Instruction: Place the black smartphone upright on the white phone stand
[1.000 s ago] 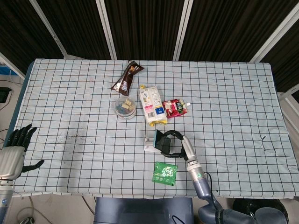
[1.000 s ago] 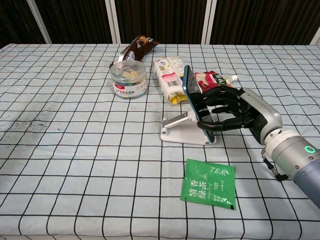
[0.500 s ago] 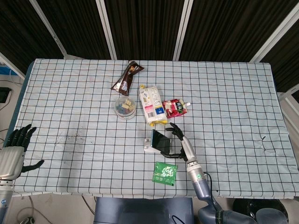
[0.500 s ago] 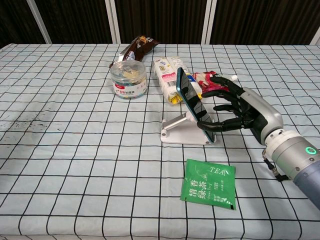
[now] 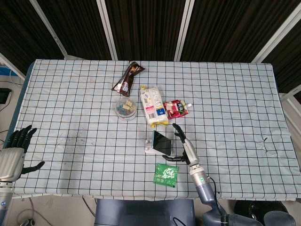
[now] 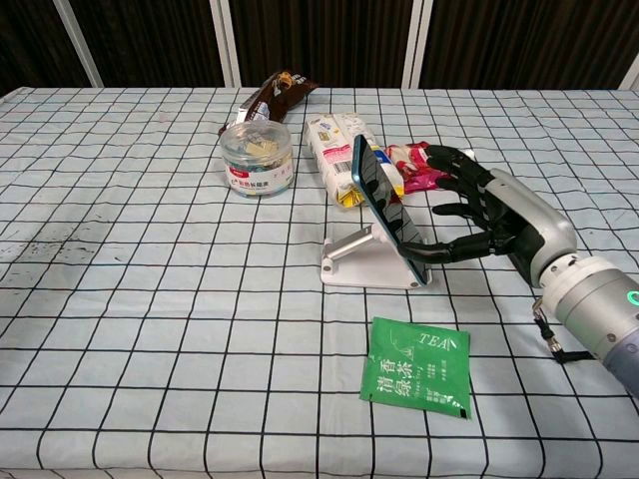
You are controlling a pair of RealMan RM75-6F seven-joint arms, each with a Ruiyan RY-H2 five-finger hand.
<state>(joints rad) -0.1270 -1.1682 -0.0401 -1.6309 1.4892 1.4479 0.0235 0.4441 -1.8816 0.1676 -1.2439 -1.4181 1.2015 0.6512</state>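
Note:
The black smartphone (image 6: 384, 207) (image 5: 162, 142) leans back on the white phone stand (image 6: 367, 261) (image 5: 152, 149) near the table's front middle, its lower edge in the stand's lip. My right hand (image 6: 491, 215) (image 5: 183, 146) is just right of the phone with fingers spread apart, holding nothing; one fingertip is close to the phone's lower edge. At the table's front left edge in the head view, my left hand (image 5: 14, 153) hangs with fingers apart and nothing in it.
A green tea sachet (image 6: 418, 365) lies in front of the stand. Behind it are a yellow-white snack pack (image 6: 339, 155), a red pouch (image 6: 417, 165), a clear round tub (image 6: 257, 158) and a brown wrapper (image 6: 270, 97).
My right hand let go of the phone and drew back to the right with fingers spread. The phone tilted back and now rests on the stand. The left hand stayed put.

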